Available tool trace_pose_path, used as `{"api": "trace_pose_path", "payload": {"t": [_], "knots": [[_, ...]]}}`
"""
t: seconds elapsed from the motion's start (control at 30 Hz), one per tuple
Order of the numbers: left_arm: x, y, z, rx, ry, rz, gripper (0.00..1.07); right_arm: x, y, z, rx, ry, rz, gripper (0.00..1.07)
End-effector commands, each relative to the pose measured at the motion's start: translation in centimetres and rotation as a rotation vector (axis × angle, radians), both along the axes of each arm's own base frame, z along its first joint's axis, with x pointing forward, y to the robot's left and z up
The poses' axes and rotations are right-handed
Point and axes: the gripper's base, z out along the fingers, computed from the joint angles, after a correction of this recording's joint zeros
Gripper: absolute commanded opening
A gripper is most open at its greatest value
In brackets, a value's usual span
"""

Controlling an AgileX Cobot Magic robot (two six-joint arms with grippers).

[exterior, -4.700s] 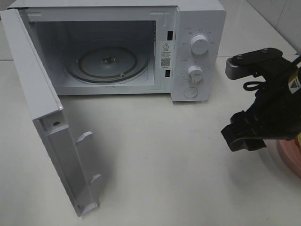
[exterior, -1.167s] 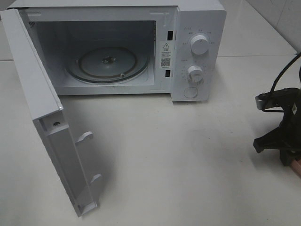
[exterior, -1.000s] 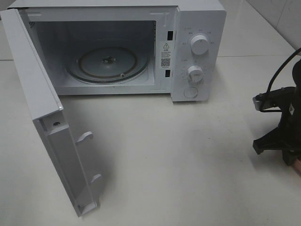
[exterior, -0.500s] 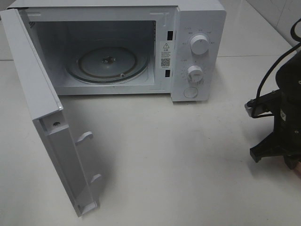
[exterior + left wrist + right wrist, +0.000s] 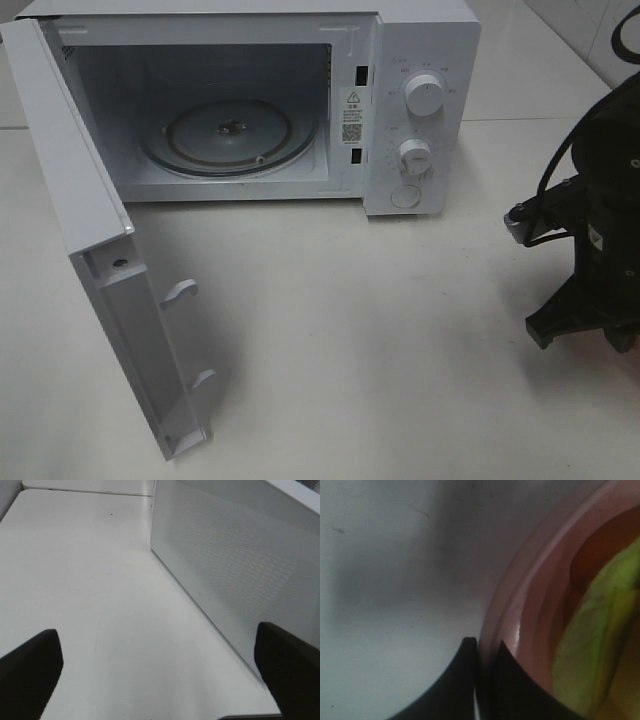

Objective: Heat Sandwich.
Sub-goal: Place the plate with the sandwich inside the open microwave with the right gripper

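The left gripper (image 5: 159, 669) is released, its two dark fingers (image 5: 30, 672) spread wide with nothing between them; it hangs over the white table (image 5: 380, 330) just beside the microwave's perforated side wall (image 5: 240, 560).

From the high camera, the microwave door (image 5: 90, 250) stands swung fully open on the left, its two latch hooks (image 5: 180, 290) pointing toward the middle of the table; the white microwave (image 5: 420, 40) sits at the back, and the glass turntable (image 5: 230, 135) lies bare in the cavity; right of the cavity the control panel carries an upper knob (image 5: 425, 97), a lower knob (image 5: 414, 156) and a round button (image 5: 405, 196) beneath them.

The right arm (image 5: 600, 220) stands at the right edge of the table, well apart from the microwave, wrist pointing down, a cable looping along it.

The right gripper (image 5: 480, 650) is clenched, its black fingertips nearly meeting on the rim of the pink plate (image 5: 530, 600), whose outer edge runs straight into the seam between them; the sandwich (image 5: 590, 645) lies on that plate, inside the rim and near the fingertips, a green leaf and a tan-orange layer showing; only the right wrist view shows it.
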Motion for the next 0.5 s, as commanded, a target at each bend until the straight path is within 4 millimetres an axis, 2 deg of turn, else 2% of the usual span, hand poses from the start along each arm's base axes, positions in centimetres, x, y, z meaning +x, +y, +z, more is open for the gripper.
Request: {"api": "trace_pose_path", "payload": {"t": [0.03, 0.5], "knots": [[-0.3, -0.1, 0.1, -0.023, -0.041, -0.008, 0.99, -0.7, 0.5, 1.1, -0.034, -0.003, 0.048, 0.00], [-0.3, -0.1, 0.1, -0.023, -0.041, -0.008, 0.99, -3.6, 3.0, 5.4, -0.020, -0.070, 0.250, 0.00]]}}
